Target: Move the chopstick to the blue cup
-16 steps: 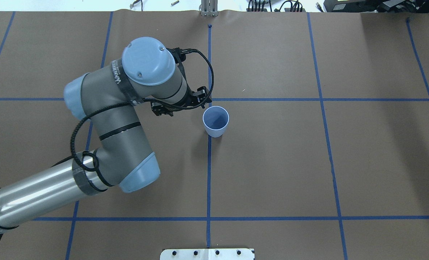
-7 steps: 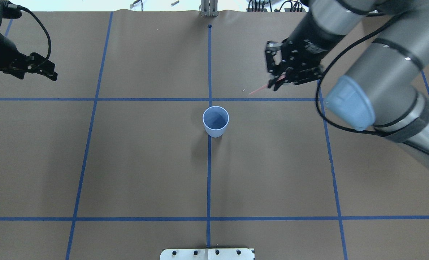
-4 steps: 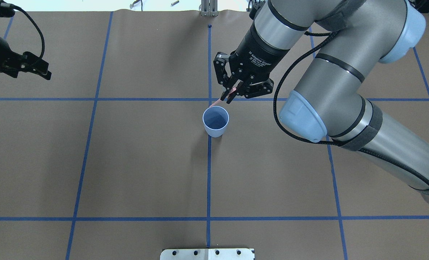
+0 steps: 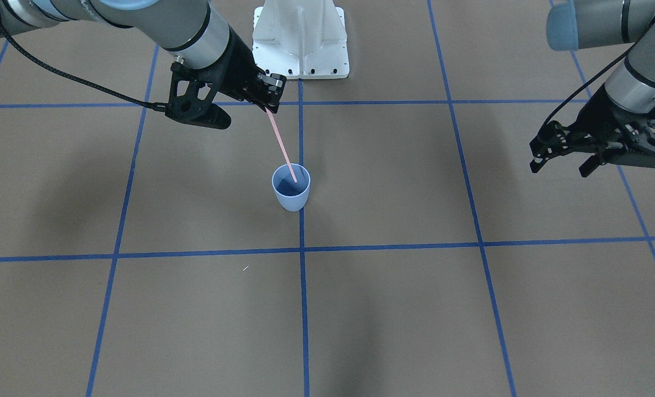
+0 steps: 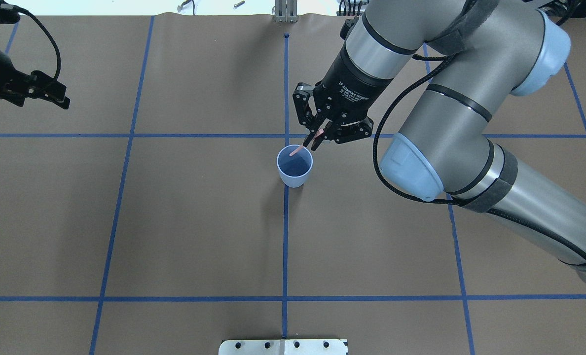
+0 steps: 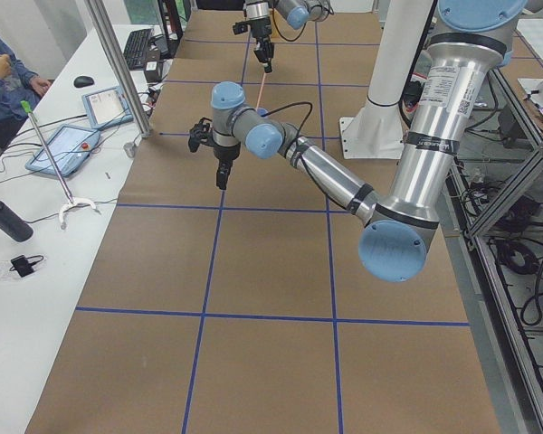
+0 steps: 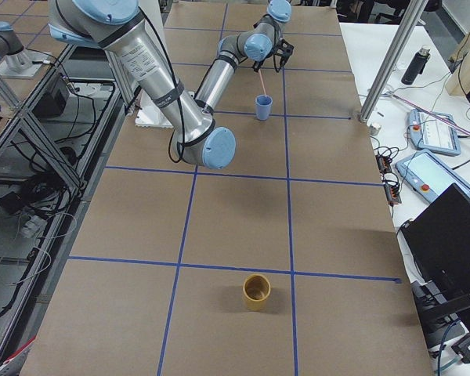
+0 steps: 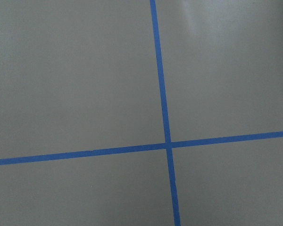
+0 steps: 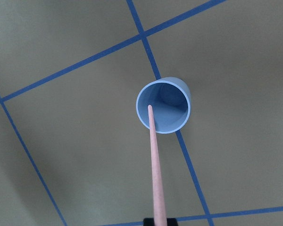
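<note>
Plainly, the chopstick (image 4: 282, 144) is clenched at its upper end by the right end effector (image 4: 267, 106), slanted with its tip at the mouth of the blue cup (image 4: 291, 197), which could be toppled by a slanted release.

R gripper (image 5: 317, 142) pinching chopstick (image 4: 280, 146), angled down; L gripper (image 4: 559, 166) jaws apart, hovering aside.

Looks like a robotics lab, no question. The big table (image 5: 199, 222) is wrapped in brown paper with blue tape lines (image 5: 174, 299) marking a grid, and two grey industrial arms, left arm (image 6: 434, 117) and right arm (image 7: 158, 78), stand at a white pedestal (image 4: 300, 49). Side benches (image 6: 36, 235) hold touchscreen pendants (image 6: 58, 149), a keyboard (image 6: 138, 47), a black monitor (image 7: 450, 235); cables (image 7: 31, 196) tangle alongside, and a person (image 6: 2, 72) sits nearby.
</note>
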Robot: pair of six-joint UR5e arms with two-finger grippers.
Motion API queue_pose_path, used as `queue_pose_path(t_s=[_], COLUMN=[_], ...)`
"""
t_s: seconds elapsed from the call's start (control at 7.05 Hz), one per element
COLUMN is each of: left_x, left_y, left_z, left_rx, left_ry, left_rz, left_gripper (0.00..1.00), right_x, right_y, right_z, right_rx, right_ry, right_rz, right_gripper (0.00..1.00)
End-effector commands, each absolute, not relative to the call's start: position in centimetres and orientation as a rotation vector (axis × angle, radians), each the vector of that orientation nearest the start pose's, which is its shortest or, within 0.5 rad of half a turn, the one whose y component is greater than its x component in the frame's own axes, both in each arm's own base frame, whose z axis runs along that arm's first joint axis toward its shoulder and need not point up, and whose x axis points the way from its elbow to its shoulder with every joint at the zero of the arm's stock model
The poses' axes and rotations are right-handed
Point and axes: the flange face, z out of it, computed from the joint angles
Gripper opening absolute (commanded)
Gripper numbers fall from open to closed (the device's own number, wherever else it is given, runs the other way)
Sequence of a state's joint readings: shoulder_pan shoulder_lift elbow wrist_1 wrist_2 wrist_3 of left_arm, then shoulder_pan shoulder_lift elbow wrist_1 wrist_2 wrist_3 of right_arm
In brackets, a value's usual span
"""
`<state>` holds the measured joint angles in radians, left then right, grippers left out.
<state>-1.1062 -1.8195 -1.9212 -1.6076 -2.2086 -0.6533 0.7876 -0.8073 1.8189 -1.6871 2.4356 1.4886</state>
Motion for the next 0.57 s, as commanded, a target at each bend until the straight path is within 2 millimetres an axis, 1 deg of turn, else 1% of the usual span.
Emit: queue_pose_path(t_s=[0.0,0.14,0.28,0.43], left_x=[18.5,18.5,18.5,18.6], left_y=[-53.1,-53.1,-53.1,-53.1], left_z=[35.7,35.7,35.8,35.8], left_rx=[0.193,0.191,0.191,0.19], left_ry=[0.847,0.847,0.846,0.847], left_rz=[0.025,0.022,0.023,0.024], left_gripper=[0.98,0.98,0.98,0.98], right_x=[-41.6,-42.6,-42.0,-40.2], right_y=[-47.6,-47.5,-47.6,-48.8], right_z=[11.6,12.1,11.6,11.9], right_rx=[-0.396,-0.396,-0.385,-0.38], right_ry=[-1.057,-1.043,-1.054,-1.064], right_rz=[0.229,0.221,0.22,0.245], right_gripper=[0.31,0.61,1.0,1.0])
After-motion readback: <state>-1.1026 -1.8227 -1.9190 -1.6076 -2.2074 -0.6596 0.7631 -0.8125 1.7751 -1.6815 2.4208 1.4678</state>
